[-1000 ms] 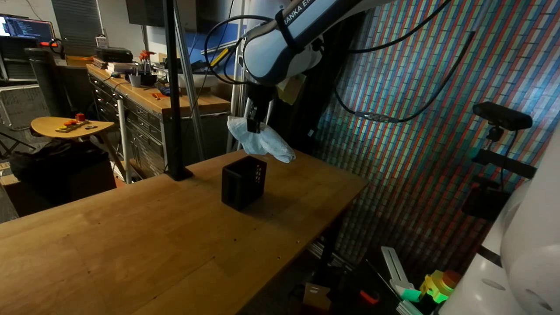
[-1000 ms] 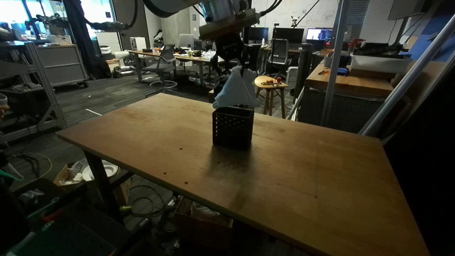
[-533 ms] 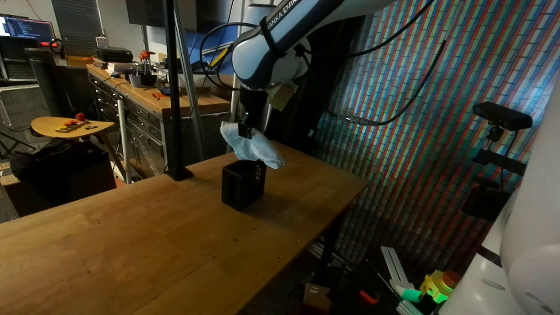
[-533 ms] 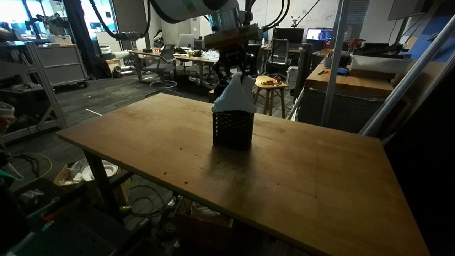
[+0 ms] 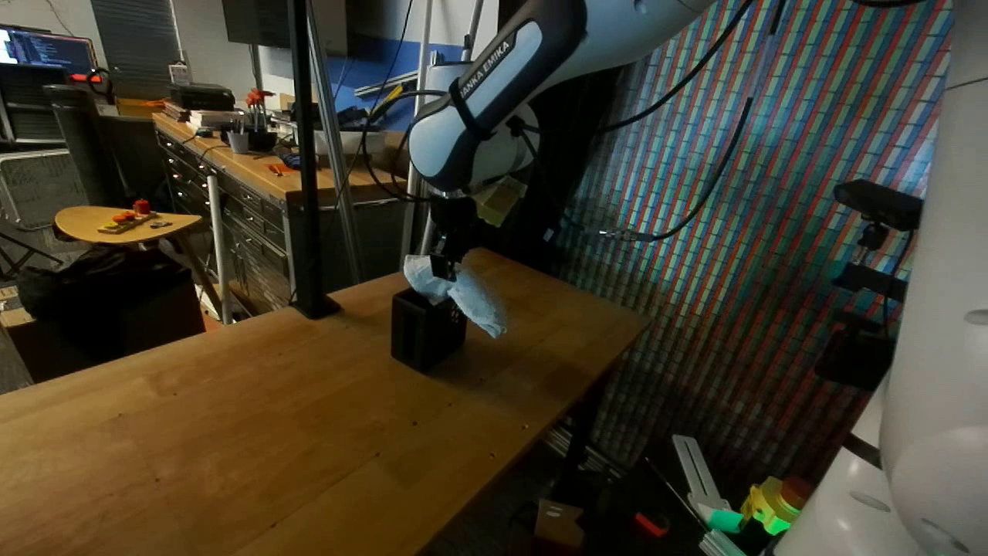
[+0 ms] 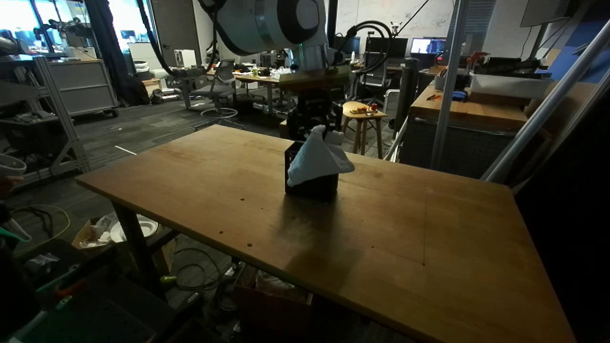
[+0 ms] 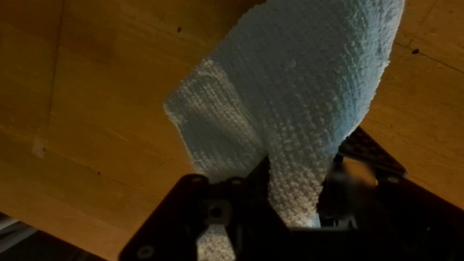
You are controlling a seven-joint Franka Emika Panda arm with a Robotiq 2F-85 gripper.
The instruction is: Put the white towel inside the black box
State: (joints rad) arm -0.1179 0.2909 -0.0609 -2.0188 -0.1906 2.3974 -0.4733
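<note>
Exterior view, jaws clamped on pale towel [image 5: 472, 300], partly over black box [image 5: 421, 333]

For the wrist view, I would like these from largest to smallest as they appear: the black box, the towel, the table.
1. Table
2. Towel, nearer the camera than the table
3. Black box, only a dark corner showing

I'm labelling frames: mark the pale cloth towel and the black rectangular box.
Pale cloth towel [image 7: 286, 101], in the wrist view: its broad middle.
Black rectangular box [image 5: 428, 333], in an exterior view: its uncovered side wall.
</note>
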